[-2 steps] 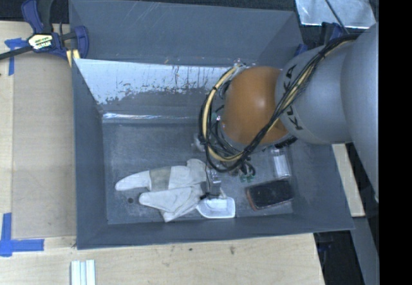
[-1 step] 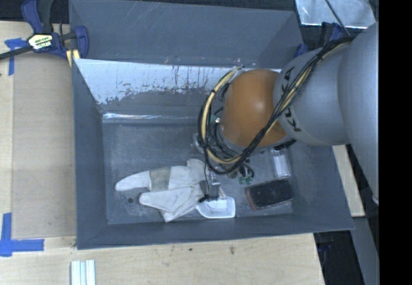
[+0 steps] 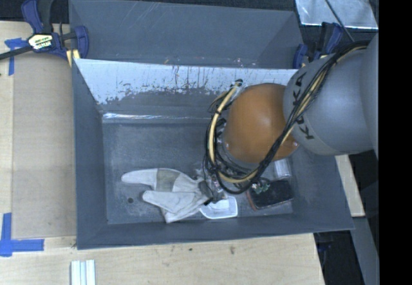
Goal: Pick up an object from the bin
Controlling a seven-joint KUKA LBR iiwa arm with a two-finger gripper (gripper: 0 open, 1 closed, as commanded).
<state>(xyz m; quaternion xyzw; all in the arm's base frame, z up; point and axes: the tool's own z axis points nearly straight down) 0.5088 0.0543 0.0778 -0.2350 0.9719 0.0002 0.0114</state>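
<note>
A: What is lying nearest the tool?
B: A pale crumpled cloth [image 3: 168, 188], sprawling along the bin floor toward 9 o'clock. The gripper [image 3: 211, 192] is sitting low at the cloth's 3 o'clock end, under the orange cover [image 3: 257, 126].

A: Clenched or released?
B: Cannot tell, as cables are masking the tip.

A: Which step, then?
B: I am judging it as the grasp itself. Nothing is hanging clear of the floor.

A: What is the next move asking for?
B: Probably a firm pinch on a fold, then a straight lift, because limp fabric is likely to drag.

A: Neighbours?
B: A white plastic piece [image 3: 222, 208] is lying at the gripper's 5 o'clock, and a flat black item [image 3: 273, 193] at its 3 o'clock.

A: Surface and room?
B: The grey metal bin [image 3: 90, 148] is sloping inward and its 12 o'clock wall is showing scuffs. Around it are a pale tabletop and dark flooring.
</note>
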